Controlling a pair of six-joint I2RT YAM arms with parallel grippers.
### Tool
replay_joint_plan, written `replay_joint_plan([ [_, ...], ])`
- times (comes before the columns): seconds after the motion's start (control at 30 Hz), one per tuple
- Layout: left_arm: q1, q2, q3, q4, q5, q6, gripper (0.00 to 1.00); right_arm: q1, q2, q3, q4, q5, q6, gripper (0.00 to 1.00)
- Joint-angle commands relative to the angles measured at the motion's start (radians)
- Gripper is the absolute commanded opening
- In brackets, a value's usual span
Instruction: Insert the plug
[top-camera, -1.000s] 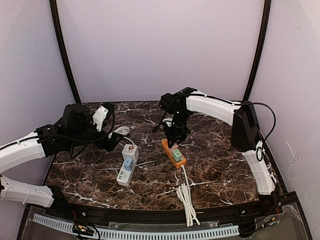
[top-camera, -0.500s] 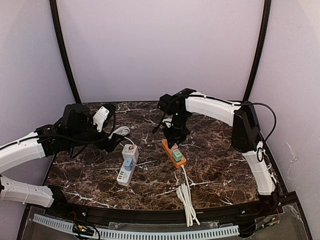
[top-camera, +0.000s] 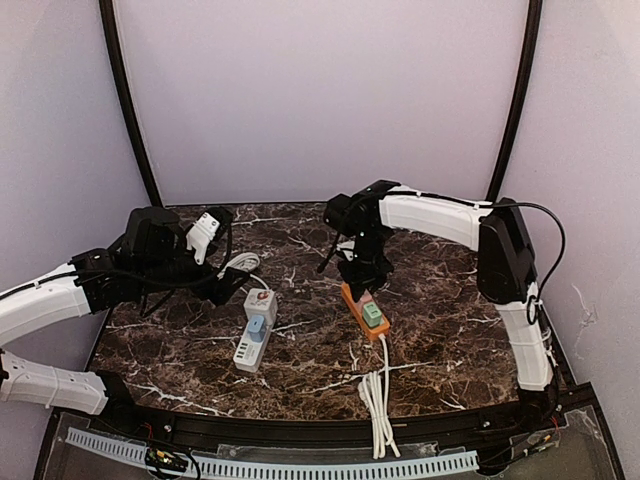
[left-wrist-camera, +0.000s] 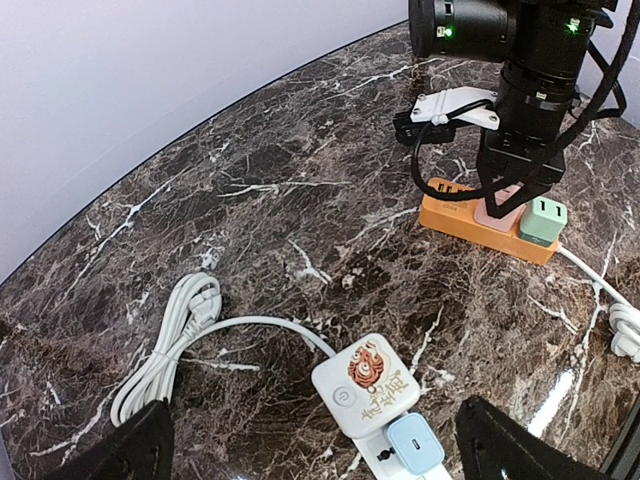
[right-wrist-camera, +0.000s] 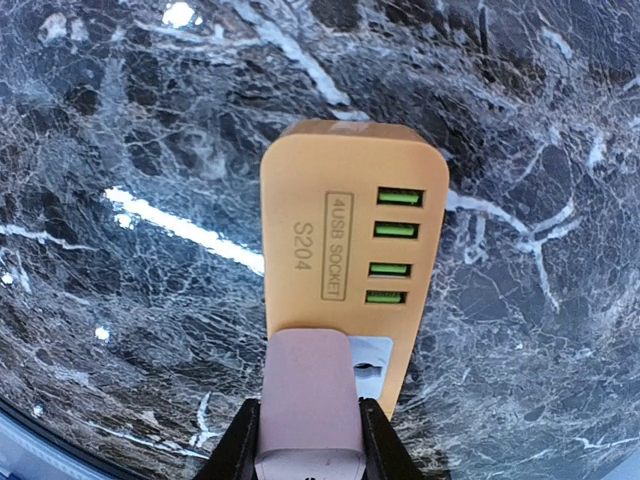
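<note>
Over the middle of the dark marble desk (top-camera: 450, 340), the right arm reaches in from its elbow at the right side, its white forearm stretching leftward and its wrist turned straight down. Its tool, the right tool (top-camera: 362, 285), is closed narrowly on a pink plug (right-wrist-camera: 308, 395), one finger on each flank. That plug stands upright on an orange power strip (right-wrist-camera: 340, 230), at the socket between the four green USB ports and a green plug (top-camera: 373, 314) already seated there; whether it is pushed fully home cannot be told. At the desk's left side the left arm comes in from the edge with its wrist raised and tilted toward the centre. The left tool (left-wrist-camera: 325, 445) is spread wide and holds nothing, above a white power strip (top-camera: 255, 330) carrying a blue plug (top-camera: 256, 324).
</note>
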Motion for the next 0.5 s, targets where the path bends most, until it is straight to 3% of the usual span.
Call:
replay_joint_plan([
  [0.0,0.007,-0.019,0.020,-0.029,0.000,-0.016,0.99,-0.016,-0.021,-0.047,-0.079,0.061,0.011,0.00],
  [0.47,0.007,-0.051,-0.005,-0.029,-0.024,-0.041,0.99,-0.014,0.027,0.010,-0.077,-0.012,0.033,0.00],
])
